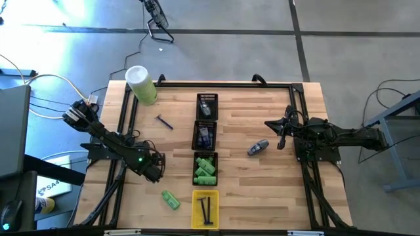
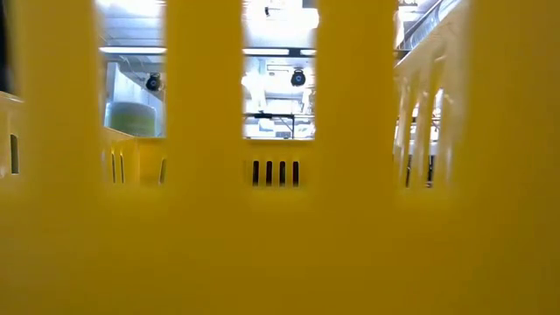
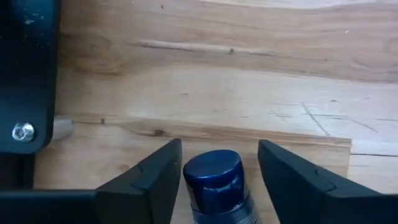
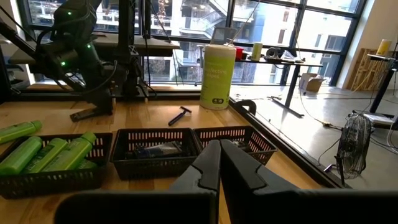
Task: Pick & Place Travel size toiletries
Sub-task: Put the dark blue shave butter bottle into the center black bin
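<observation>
**Left claw straddles a blue-capped bottle; right claw clenched and idle**

High view: the left claw point(image 1: 155, 172) is low over the table point(image 1: 262, 190) at about 8 o'clock from its centre, covering whatever lies under it. The right claw point(image 1: 281, 134) waits at 3 o'clock. A loose green bottle point(image 1: 170, 200) lies at 7 o'clock, a grey-blue oval piece point(image 1: 258, 147) just beside the right claw, and a dark stick point(image 1: 163, 121) at 10 o'clock. Down the middle run three black trays point(image 1: 205, 136) and a yellow tray point(image 1: 205, 208).

Low view: the yellow tray's wall fills nearly everything; only the room shows through its slots.

Left wrist view: the fingers point(image 3: 149, 183) stand apart on either side of a blue-capped bottle point(image 3: 213, 180), one almost at the cap, the other with a clear gap, not clamped. The bottle's body is cut off.

Right wrist view: the right claw's fingers point(image 4: 205, 168) are pressed together on nothing. Ahead, green bottles fill one black tray.
</observation>
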Motion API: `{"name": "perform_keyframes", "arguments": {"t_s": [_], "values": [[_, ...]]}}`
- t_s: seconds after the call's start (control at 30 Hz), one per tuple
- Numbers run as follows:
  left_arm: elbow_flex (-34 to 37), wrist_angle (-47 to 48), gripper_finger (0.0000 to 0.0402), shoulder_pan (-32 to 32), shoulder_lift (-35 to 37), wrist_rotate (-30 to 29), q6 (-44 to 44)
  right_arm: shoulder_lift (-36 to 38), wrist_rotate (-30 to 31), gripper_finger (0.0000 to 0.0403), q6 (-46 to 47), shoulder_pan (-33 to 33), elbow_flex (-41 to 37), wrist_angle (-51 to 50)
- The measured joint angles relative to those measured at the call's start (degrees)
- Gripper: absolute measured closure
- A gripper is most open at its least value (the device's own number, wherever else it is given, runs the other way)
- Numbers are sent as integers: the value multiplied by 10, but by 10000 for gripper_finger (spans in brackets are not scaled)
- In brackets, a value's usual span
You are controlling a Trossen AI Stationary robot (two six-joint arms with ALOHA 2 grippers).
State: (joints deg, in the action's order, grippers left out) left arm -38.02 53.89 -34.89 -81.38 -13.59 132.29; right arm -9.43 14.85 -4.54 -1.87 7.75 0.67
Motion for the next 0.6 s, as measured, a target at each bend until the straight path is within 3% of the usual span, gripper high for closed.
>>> {"name": "perform_keyframes", "arguments": {"t_s": [0.27, 0.6], "values": [[0, -5, 237, 0, 0, -3, 0, 0, 0, 401, 0, 0, 0, 0], [0, -16, 243, 0, 0, -1, -14, 0, 0, 401, 0, 0, 0, 0]]}}
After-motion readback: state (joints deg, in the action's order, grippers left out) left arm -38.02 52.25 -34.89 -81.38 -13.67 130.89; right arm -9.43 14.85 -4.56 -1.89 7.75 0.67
